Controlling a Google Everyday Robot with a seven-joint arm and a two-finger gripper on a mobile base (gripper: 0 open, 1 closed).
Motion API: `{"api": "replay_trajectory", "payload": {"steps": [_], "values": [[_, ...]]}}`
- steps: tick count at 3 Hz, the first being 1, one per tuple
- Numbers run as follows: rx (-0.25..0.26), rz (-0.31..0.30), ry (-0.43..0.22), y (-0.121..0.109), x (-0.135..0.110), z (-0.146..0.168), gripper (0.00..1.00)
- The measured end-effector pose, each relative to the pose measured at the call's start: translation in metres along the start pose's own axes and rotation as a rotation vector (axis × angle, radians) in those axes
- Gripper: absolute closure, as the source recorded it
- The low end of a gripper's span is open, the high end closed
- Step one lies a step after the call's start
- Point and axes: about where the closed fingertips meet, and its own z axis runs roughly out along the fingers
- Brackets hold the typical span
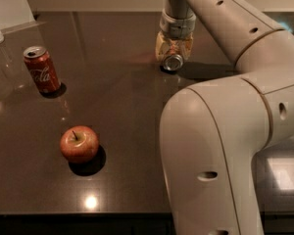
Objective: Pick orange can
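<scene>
Dark glossy tabletop [127, 131] carries: upright red Coca-Cola drink can [41, 70] far left; round red apple [79, 144] nearer the front; orange aluminium can [174, 62] on its side at back, gripper [174, 54] closing round it.

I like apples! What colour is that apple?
Mostly red with yellowish patches, in the camera view; the gripper is at the orange can.

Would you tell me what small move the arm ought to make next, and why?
Probably a short straight lift once the jaws have closed. The gripper sits at the table's far side, its jaws closing on the orange can, which lies on its side touching the table. Raising it slightly would test the hold.
</scene>
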Motion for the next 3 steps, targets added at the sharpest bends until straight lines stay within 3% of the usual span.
{"api": "replay_trajectory", "payload": {"steps": [2,3], "values": [[-0.017,-0.037,-0.026,-0.003,0.001,-0.009,0.87],[-0.038,-0.121,-0.076,0.002,0.0,-0.033,1.0]]}}
